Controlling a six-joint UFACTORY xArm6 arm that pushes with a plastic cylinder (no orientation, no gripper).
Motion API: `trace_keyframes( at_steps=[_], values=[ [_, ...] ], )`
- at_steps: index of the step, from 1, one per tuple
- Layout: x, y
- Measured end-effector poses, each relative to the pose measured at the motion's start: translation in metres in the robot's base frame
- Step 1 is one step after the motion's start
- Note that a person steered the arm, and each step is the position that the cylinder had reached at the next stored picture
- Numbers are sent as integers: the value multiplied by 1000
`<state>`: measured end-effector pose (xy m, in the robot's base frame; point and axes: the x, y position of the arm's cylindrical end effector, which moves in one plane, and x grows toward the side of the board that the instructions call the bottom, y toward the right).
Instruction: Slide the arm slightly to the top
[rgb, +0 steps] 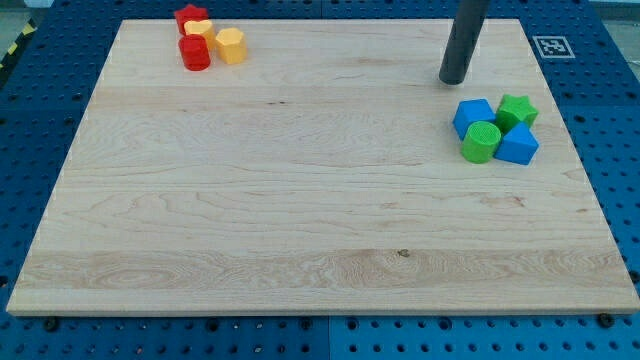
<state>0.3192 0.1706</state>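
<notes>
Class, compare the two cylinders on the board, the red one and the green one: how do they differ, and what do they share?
The red cylinder sits at the view's top left among red and yellow blocks; the green cylinder sits at the view's right among blue and green ones. My tip is near the green cylinder, just above its cluster, and far from the red one. Both stand upright, touching neighbours.

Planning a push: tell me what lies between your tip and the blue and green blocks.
Nothing. In the camera view, only a short strip of bare board separates my tip from the blue cube, the nearest of that cluster, just below it.
</notes>
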Motion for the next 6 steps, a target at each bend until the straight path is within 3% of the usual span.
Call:
trace_keyframes(
  at_steps=[6],
  values=[
    [-14, 1]
  ],
)
